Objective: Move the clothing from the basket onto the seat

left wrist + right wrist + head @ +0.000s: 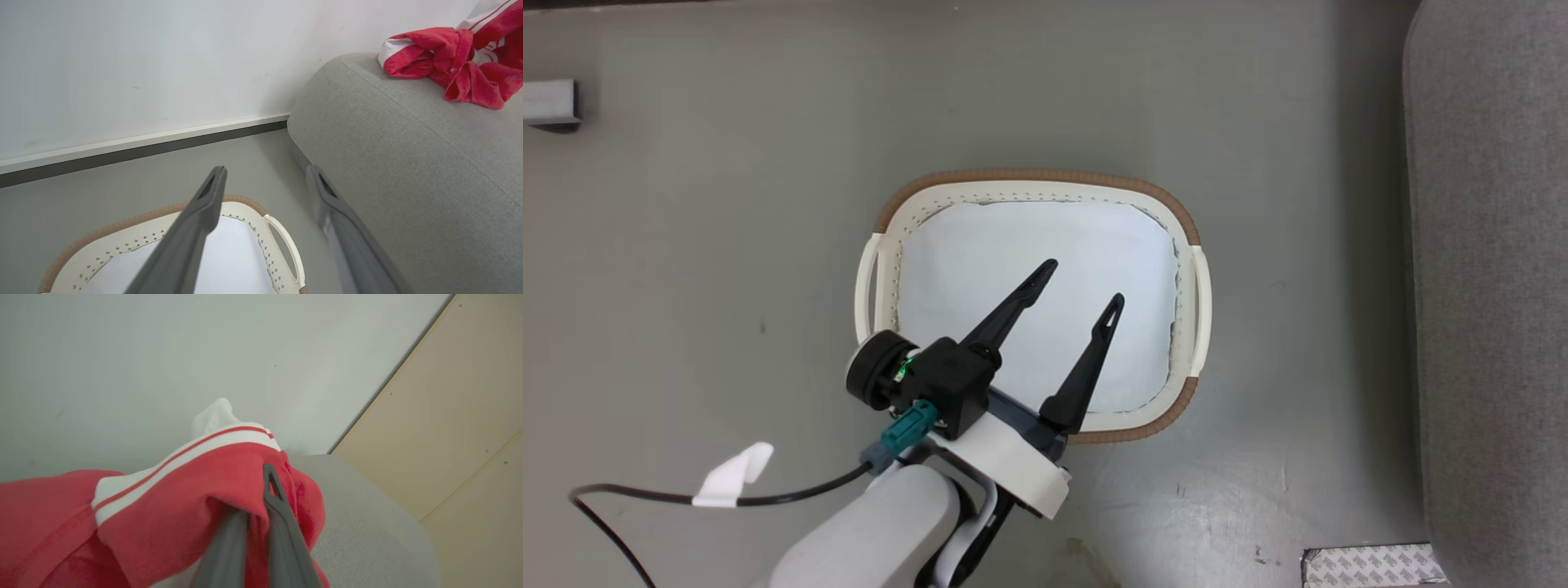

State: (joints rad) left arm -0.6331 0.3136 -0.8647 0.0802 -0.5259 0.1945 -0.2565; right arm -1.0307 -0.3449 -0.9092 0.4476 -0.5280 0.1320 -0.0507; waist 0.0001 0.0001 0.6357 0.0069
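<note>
Red sports garment (433, 53): lay bunched on the grey sofa (408, 171), a fold pinched in the closed right gripper (257, 506), seemingly awaiting release. Left gripper (1083, 283): hung wide open, empty, over the cleared laundry basket (1033, 175).

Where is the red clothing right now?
The clothing lies bunched on the grey seat, top right of the left wrist view, gripped by the right pincer.
</note>
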